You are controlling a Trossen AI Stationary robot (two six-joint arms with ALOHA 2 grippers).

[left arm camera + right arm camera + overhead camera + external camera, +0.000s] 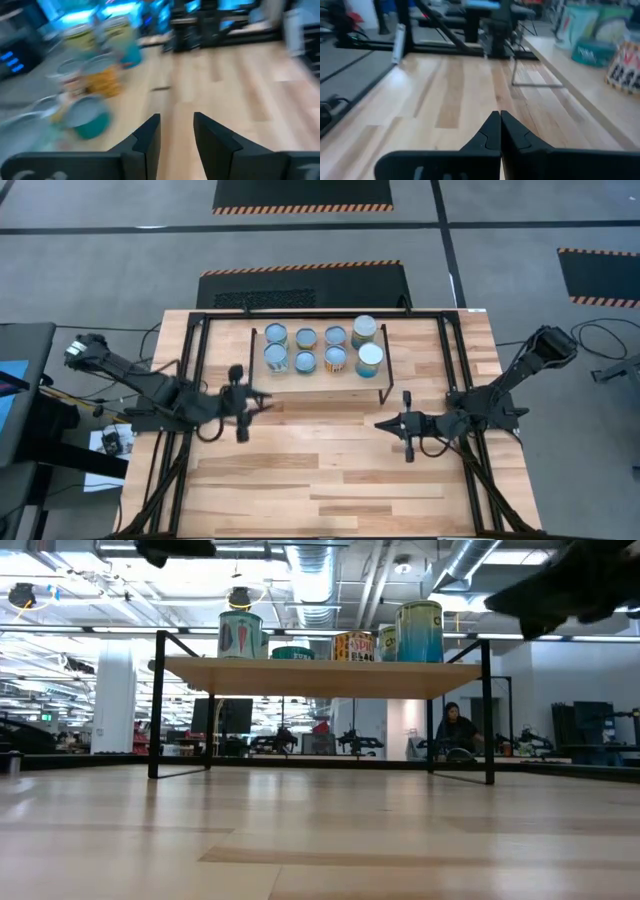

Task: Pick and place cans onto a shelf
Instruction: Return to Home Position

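**A:** What is the surface like?

**B:** It is a wood-plank tabletop [320, 480] of pale boards in mixed tones, with a black frame [320, 313] running around it. The low view looks level across its grain to the shelf [320, 679], a light board raised on thin black legs.

**A:** And where are the cans?

**B:** All eight cans [335, 359] stand on the shelf, at the far middle of the tabletop, in two rows of four. The two at the right end are wider than the rest. From table height their labels show teal, green and orange.

**A:** How do the arms stand?

**B:** The left gripper [262, 398] hangs above the table, in front of the shelf's left end. Its fingers are apart, with only bare wood showing between them. The right gripper [383, 423] hangs near the shelf's right front leg with its fingers pressed together on nothing. The left wrist view is blurred, so the cans show there only as smears.

**A:** What of the room?

**B:** It is an open hall with white ducts [310, 570] and strip lights overhead and a white pillar [113, 700] on the left. A person [455, 728] sits at a far bench. From above, the grey floor [100, 270] carries black mats [302, 192] edged in orange-and-black stripes.
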